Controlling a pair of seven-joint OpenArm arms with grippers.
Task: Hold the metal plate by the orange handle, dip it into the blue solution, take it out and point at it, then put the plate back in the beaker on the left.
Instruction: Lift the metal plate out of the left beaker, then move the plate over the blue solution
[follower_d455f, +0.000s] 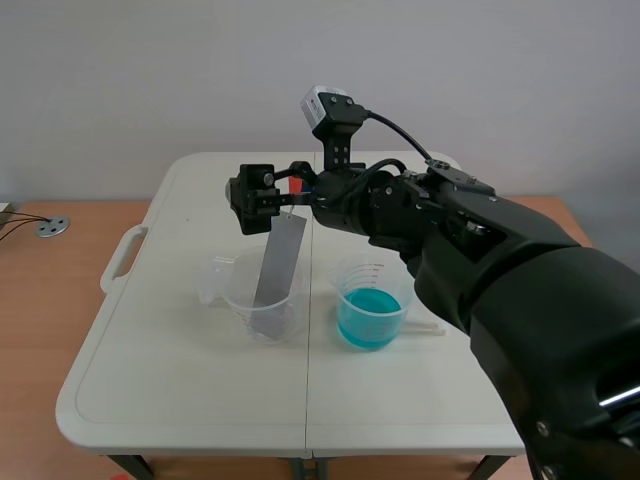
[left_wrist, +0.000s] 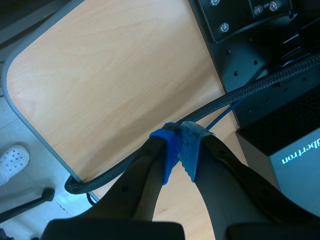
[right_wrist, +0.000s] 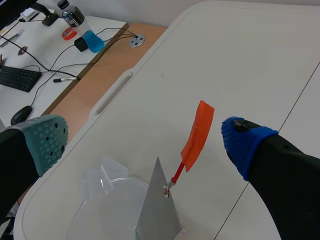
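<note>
Your left gripper (left_wrist: 179, 150) was pressed together on nothing, parked over a wooden surface (left_wrist: 115, 75) clear of the work. The metal plate (follower_d455f: 280, 265) leaned in the left beaker (follower_d455f: 238, 292), so its orange handle (right_wrist: 198, 134) rose between the spread fingers of your right gripper (right_wrist: 147, 142), probably ready for a pinch. The blue solution (follower_d455f: 368, 318) stood just beside, to the right.

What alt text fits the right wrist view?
Open fingers flank an orange handle without touching it. Its metal plate stands in a clear beaker on a white table.
</note>
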